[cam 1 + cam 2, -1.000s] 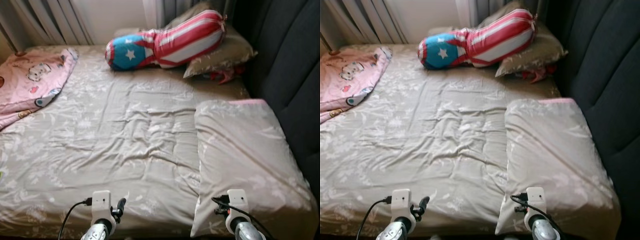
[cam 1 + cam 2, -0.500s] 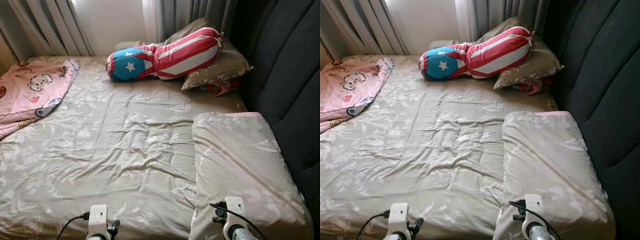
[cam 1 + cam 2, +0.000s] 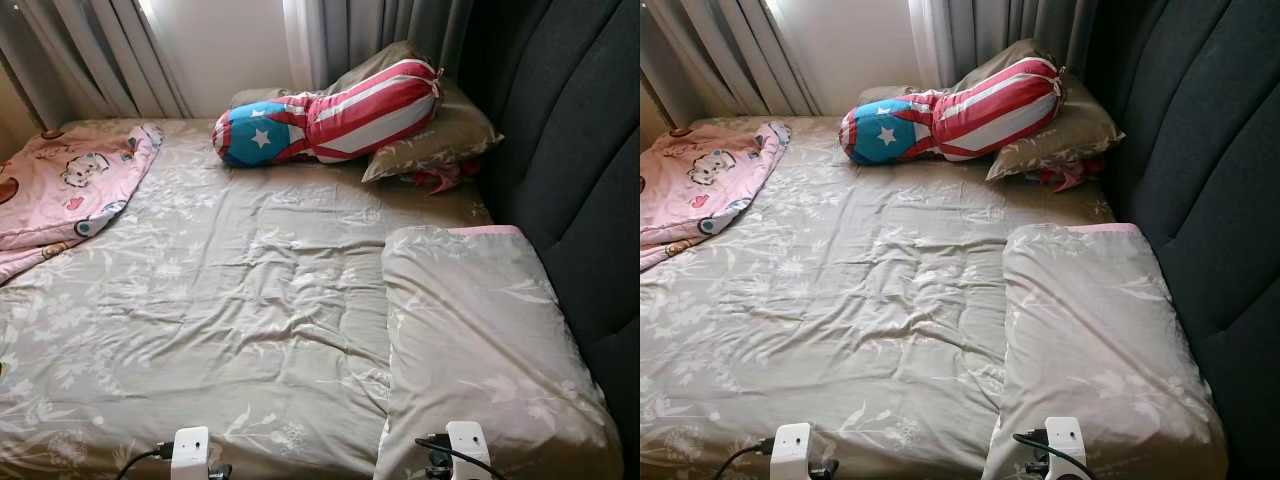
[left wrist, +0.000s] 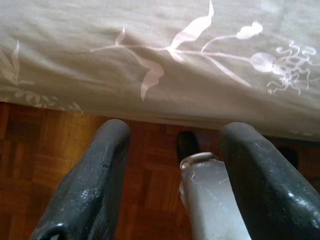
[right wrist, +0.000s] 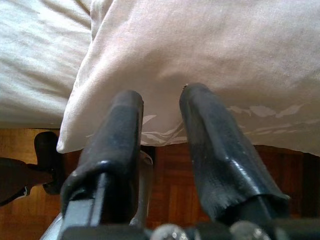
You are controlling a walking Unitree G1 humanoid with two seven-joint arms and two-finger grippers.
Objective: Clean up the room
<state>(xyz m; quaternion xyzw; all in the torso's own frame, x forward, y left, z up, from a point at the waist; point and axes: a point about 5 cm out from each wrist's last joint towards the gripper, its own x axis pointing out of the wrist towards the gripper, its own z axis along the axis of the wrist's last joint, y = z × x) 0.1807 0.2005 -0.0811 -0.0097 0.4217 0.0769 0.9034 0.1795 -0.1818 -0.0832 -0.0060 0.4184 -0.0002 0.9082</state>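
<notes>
Bed (image 3: 230, 300) under grey floral sheet, pillow (image 3: 480, 340) at its right near corner, flag bolster (image 3: 330, 105) at far end, pink blanket (image 3: 60, 190) far left. Left gripper (image 4: 172, 165) low over wood floor (image 4: 45, 150), fingers spread, seemingly empty. Right gripper (image 5: 160, 135) before pillow edge, fingers parted; no readable writing.

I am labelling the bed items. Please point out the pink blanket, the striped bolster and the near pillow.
pink blanket (image 3: 70, 190), left eye view, on its printed middle.
striped bolster (image 3: 330, 108), left eye view, on its red and white stripes.
near pillow (image 3: 1095, 340), right eye view, on its top face.
</notes>
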